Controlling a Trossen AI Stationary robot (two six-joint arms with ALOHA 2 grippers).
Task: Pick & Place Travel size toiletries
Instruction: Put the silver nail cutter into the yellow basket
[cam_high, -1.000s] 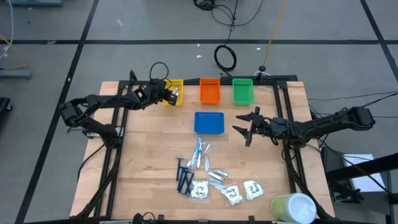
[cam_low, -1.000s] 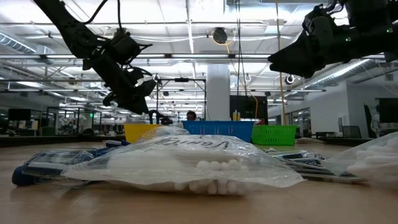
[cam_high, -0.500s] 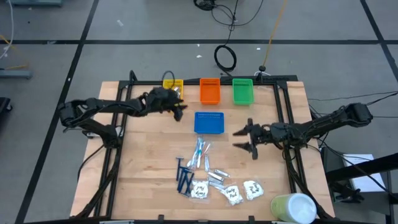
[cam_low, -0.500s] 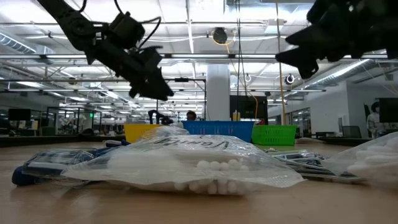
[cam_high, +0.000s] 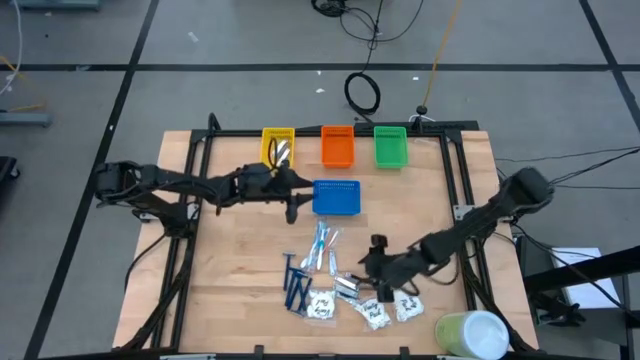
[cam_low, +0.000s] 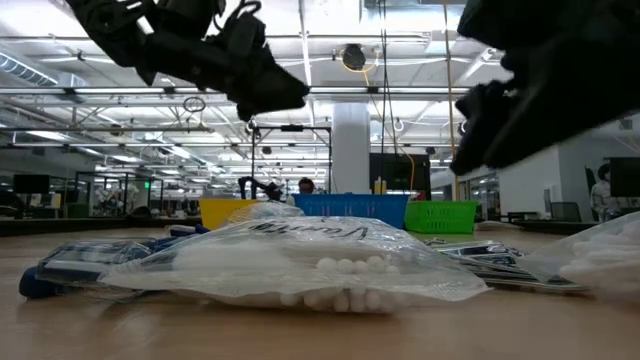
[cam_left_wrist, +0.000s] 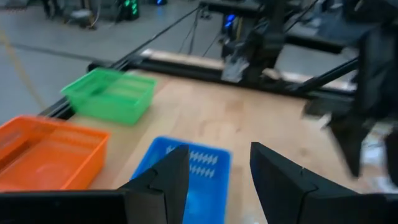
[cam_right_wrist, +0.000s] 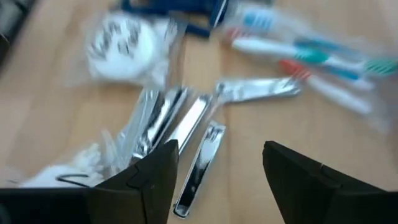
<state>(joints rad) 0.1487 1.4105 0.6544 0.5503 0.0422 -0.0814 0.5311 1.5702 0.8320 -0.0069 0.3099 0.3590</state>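
Silvery metal nail clippers (cam_right_wrist: 199, 134) lie in a tight cluster just ahead of the right tool (cam_right_wrist: 217, 180), touching clear packets of white cotton swabs (cam_right_wrist: 121, 43), so we judge a closing grasp could catch two pieces at once or snag a bag edge. That tool hangs just above the pile on the wooden tabletop (cam_high: 240, 260), fingers spread and holding nothing. The left tool (cam_left_wrist: 214, 180), likewise spread and empty, hovers beside the blue plastic tray (cam_left_wrist: 186, 177).

left gripper (cam_high: 292, 193) beside blue tray (cam_high: 336, 197) | right gripper (cam_high: 380, 275) over toiletries (cam_high: 335, 285)
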